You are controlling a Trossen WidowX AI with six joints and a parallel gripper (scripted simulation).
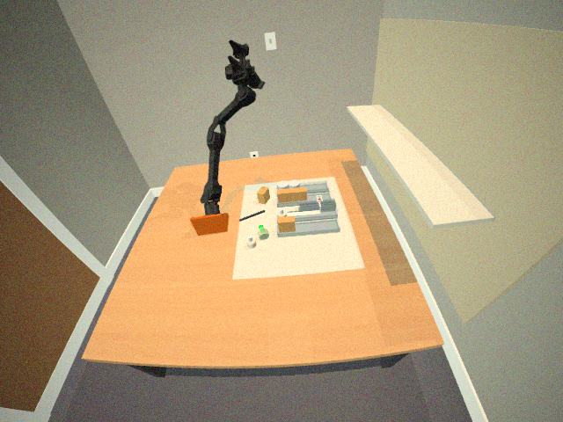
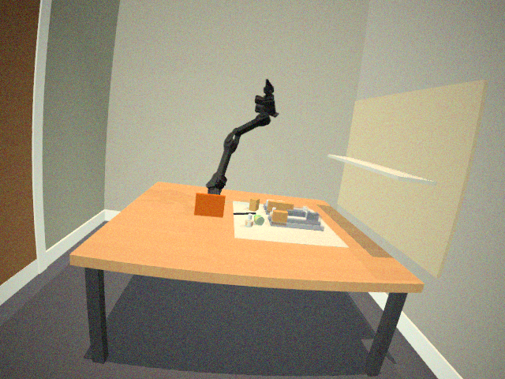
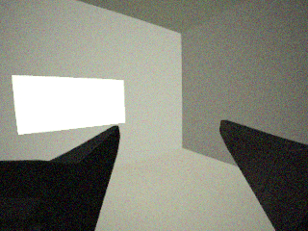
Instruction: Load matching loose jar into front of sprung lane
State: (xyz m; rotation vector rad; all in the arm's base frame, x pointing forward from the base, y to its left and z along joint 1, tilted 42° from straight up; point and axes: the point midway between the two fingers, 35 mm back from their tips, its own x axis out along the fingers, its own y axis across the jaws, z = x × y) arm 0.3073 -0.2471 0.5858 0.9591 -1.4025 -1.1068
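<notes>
My gripper [image 1: 230, 51] [image 3: 169, 128] is open and empty, raised high above the table; the wrist view shows only walls and a bright panel between the fingers. A small whitish jar [image 1: 251, 243] [image 2: 248, 223] stands loose on the pale mat [image 1: 300, 258] [image 2: 293, 239]. A green jar-like object [image 1: 263, 233] [image 2: 259, 220] is beside it. The grey lane unit [image 1: 313, 228] [image 2: 297, 226] lies to their right. Its middle lane shows a small pale jar [image 1: 281, 212] at the left end, with a long white part [image 1: 304, 213] behind it. Labels and the pusher plate are too small to make out.
Tan blocks [image 1: 291, 194] [image 1: 286, 224] sit on the lane unit, and another tan block [image 1: 263, 195] [image 2: 254, 204] stands left of it. A black rod [image 1: 252, 214] [image 2: 245, 213] lies on the mat. An orange panel [image 1: 209, 224] [image 2: 209, 204] stands before the arm's base. A shelf [image 1: 413, 158] [image 2: 379, 167] juts out at right.
</notes>
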